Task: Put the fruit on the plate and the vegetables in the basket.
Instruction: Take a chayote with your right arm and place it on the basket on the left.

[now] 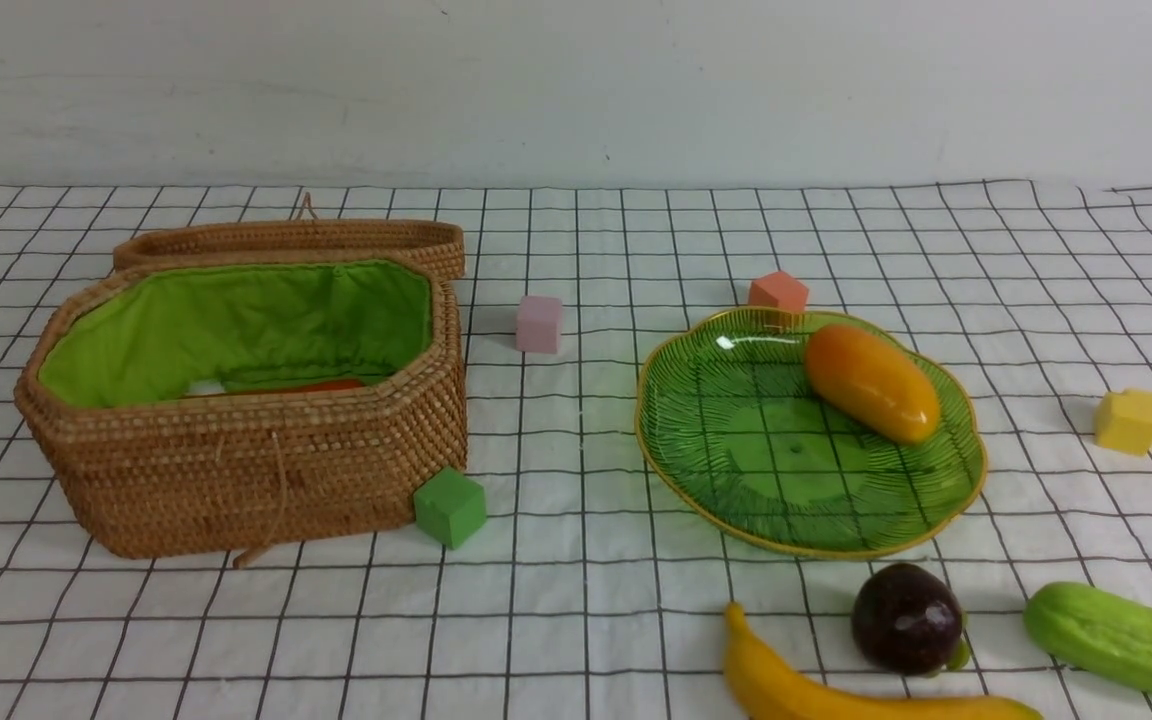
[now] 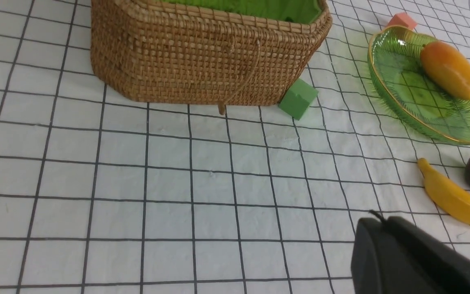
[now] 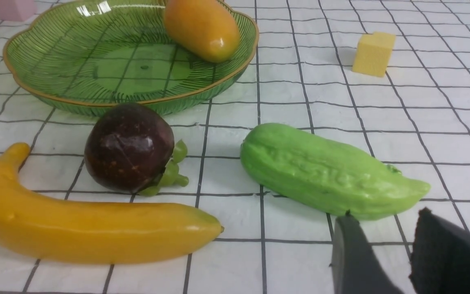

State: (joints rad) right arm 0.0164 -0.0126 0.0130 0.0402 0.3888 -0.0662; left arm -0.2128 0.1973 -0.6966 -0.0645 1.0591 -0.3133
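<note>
**Front view.** Neither tool is in view. The basket (image 1: 236,470) stands open on the left tool's side, with its lid (image 1: 286,240) behind it. A red-orange strip (image 1: 321,385) on the lining is probably the chili. On the right tool's side, the plate (image 1: 806,500) carries the mango (image 1: 871,383). The banana (image 1: 836,695), purple fruit (image 1: 908,617) and gourd (image 1: 1116,640) lie on the counter (image 1: 576,620) short of the plate. A green cube (image 1: 450,507) sits against the basket's corner. The pink cube (image 1: 539,323), salmon cube (image 1: 778,291) and yellow cube (image 1: 1128,420) lie apart from the rest.

**Left wrist view.** The left tool (image 2: 414,261) shows only as a dark mass, so whether it is spread or closed cannot be told. Bare counter lies ahead of it and the basket stands well beyond.

**Right wrist view.** The right tool (image 3: 386,216) is spread and holds nothing. The gourd lies just ahead of its fingertips (image 3: 347,222), crosswise to them. The gourd looks like light, stiff plastic, and its bumpy skin should resist slipping. A hold across its thick middle seems best. The purple fruit sits near the gourd's blunt end but clear of it. The purple fruit is glossy and round, so it may roll if nudged. On the way to the basket, the plate and the green cube are the likely obstructions.
</note>
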